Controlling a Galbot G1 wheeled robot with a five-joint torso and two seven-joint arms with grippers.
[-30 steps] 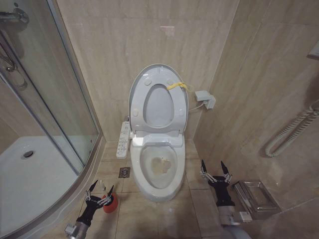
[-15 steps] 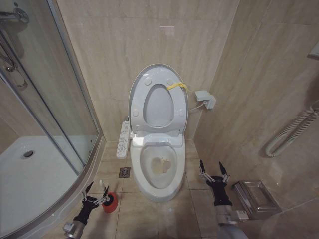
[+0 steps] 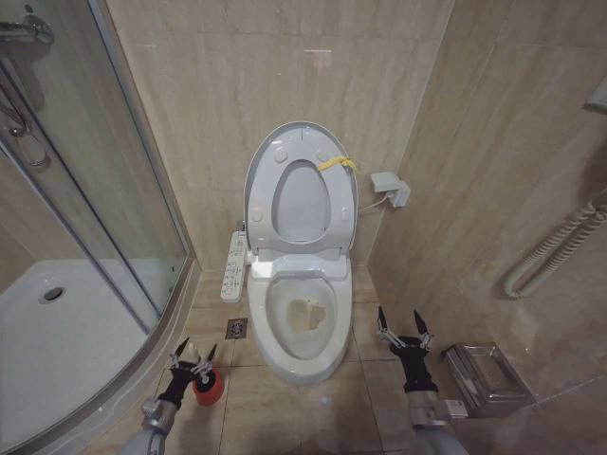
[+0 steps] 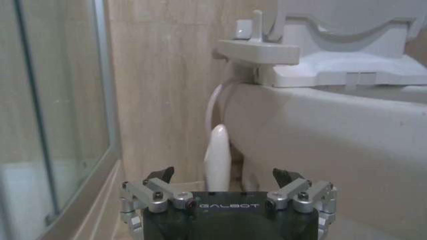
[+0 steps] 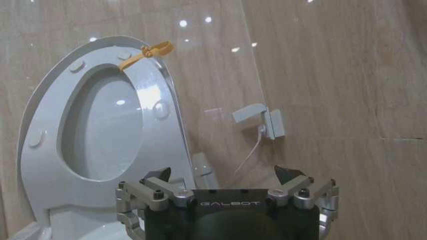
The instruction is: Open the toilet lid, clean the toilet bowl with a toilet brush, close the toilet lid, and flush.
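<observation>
Head view: toilet lid (image 3: 334, 142) and seat ring (image 3: 289, 194) both stand raised against the wall, yellow strap (image 3: 334, 163) at the lid's edge, so the opening step looks done; toilet bowl (image 3: 302, 318) is exposed, with brownish stains around the drain. Left gripper (image 3: 193, 360) sits low beside the bowl, fingers spread, directly over the red holder (image 3: 208, 388); the brush's white tip shows between the fingers. Right gripper (image 3: 399, 330) hangs idle on the bowl's other side, fingers spread, holding nothing. Left wrist view: toilet brush (image 4: 217, 157) handle stands upright just beyond the open fingers (image 4: 159, 176), roughly centred in the gap, not yet touched; bowl wall is close on one side of the fingers. Judgement: the step in hand is grasping the brush. Advance until the handle is well inside the gap, keep it centred so neither finger knocks it over, close on the upper handle, then lift straight up to clear the holder. Right wrist view: open fingers (image 5: 289, 176) face the raised lid and a wall-mounted box (image 5: 259, 120), well apart from both.
</observation>
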